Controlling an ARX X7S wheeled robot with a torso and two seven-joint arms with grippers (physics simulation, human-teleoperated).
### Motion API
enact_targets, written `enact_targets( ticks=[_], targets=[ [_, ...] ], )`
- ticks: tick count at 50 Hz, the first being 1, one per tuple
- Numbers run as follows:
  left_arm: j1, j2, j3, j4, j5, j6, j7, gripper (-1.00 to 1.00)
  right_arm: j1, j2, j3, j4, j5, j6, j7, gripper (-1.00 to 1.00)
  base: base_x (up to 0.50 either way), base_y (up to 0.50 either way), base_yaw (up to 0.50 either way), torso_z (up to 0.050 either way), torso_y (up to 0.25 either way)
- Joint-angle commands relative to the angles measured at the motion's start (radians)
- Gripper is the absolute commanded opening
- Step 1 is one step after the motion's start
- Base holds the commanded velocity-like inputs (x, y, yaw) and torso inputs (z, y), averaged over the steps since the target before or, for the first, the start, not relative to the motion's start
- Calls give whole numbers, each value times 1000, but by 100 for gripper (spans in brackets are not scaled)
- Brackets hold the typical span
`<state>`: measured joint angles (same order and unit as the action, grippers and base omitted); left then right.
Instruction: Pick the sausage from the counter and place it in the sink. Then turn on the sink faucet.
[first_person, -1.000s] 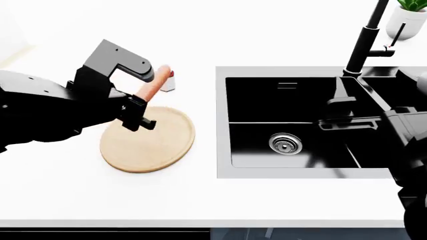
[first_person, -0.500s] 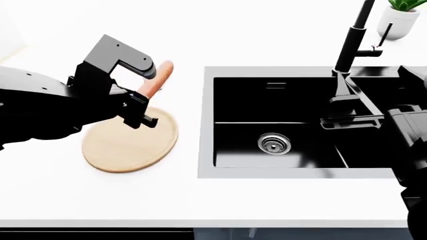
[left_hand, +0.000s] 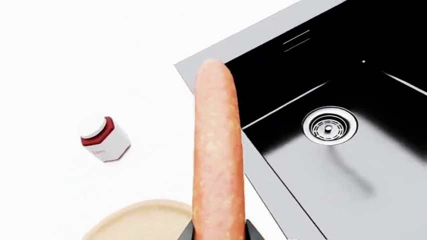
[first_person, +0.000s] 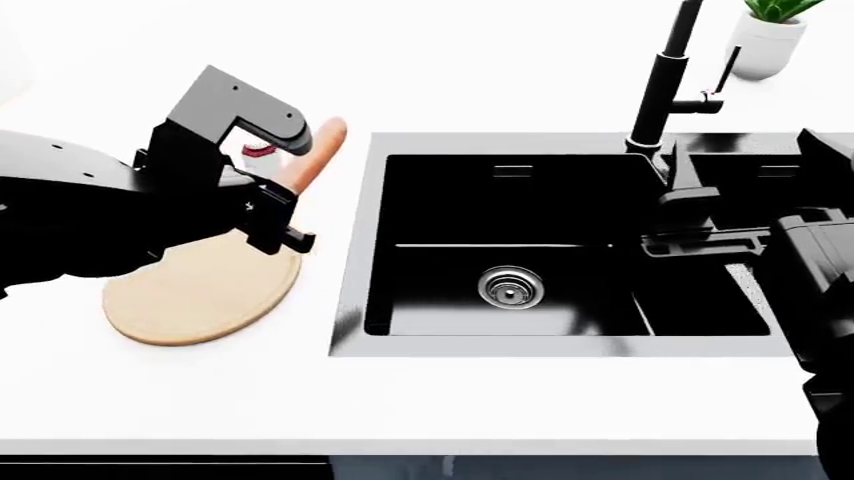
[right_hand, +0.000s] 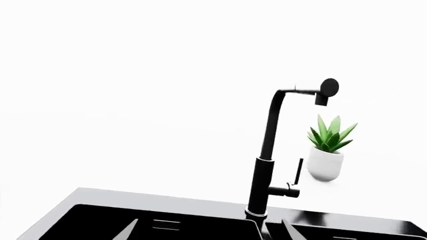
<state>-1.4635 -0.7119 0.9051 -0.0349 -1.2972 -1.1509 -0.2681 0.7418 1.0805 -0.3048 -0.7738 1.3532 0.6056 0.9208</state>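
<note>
My left gripper (first_person: 284, 190) is shut on the orange-pink sausage (first_person: 318, 150) and holds it tilted above the white counter (first_person: 441, 400), just left of the black sink's steel rim (first_person: 350, 250). In the left wrist view the sausage (left_hand: 217, 150) rises from between the jaws, with the sink drain (left_hand: 329, 127) beyond it. The tall black sink faucet (first_person: 663, 80) stands behind the sink, its thin lever (first_person: 725, 70) on its right side. It also shows in the right wrist view (right_hand: 267, 150). My right gripper (first_person: 694, 240) hovers open and empty over the sink, in front of the faucet.
A round tan wooden board (first_person: 200, 290) lies on the counter under my left arm. A small red-capped jar (first_person: 260, 150) stands behind the left gripper and shows in the left wrist view (left_hand: 105, 140). A white plant pot (first_person: 761, 40) stands right of the faucet.
The head view has shifted, so the sink, board and faucet slid left in it. The sausage in my left gripper is closer to the sink's left rim. The jar shows again.
</note>
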Motion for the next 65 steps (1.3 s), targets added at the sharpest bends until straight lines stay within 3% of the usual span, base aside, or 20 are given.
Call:
enact_targets(
  ticks=[1, 47, 65],
  targets=[
    [-3, 1, 2, -2, -1, 3, -4, -100, 0, -1, 0, 2, 0, 1, -1, 100, 0, -285, 0, 0, 0],
    [-5, 5, 17, -14, 27, 27, 5, -100, -7, -4, 3, 4, -5, -1, -6, 100, 0, -283, 0, 0, 0],
    [-2, 1, 25, -16, 34, 30, 10, -100, -21, -17, 18, 7, -23, -33, -13, 100, 26, 0, 0, 0, 0]
  ],
)
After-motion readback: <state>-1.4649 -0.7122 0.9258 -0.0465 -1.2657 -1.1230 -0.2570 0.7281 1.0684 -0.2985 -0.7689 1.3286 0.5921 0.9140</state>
